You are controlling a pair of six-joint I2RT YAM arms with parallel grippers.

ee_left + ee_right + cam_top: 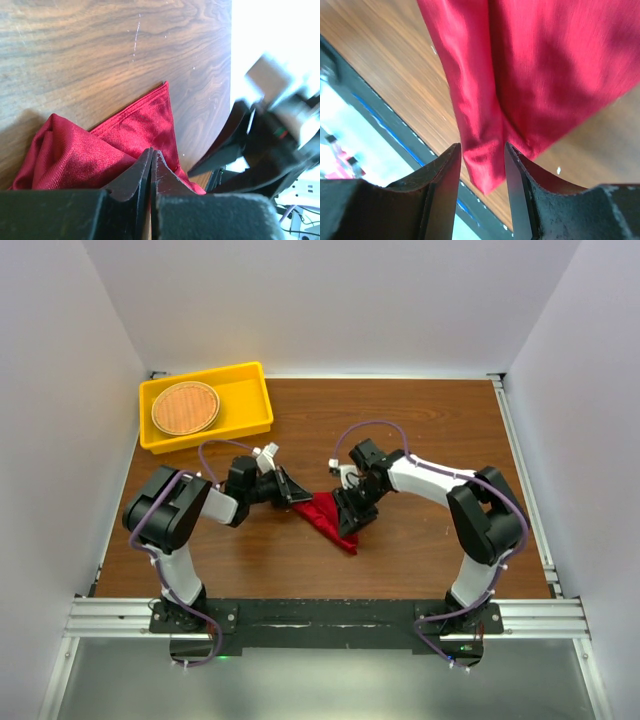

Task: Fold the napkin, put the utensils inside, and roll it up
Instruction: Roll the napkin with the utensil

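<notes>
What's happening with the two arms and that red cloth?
Both arms are working the red napkin, which lies bunched and partly folded mid-table. The left pincer is shut on a fold of it. The right pincer stands open, straddling a cloth corner. No fork shows in any view, and the napkin is not rolled yet.

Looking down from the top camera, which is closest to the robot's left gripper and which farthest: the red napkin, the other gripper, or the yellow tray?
From the left gripper:
1. bright red cloth napkin, touching it, just right.
2. right gripper, across the napkin.
3. yellow plastic tray, far back-left corner.
</notes>
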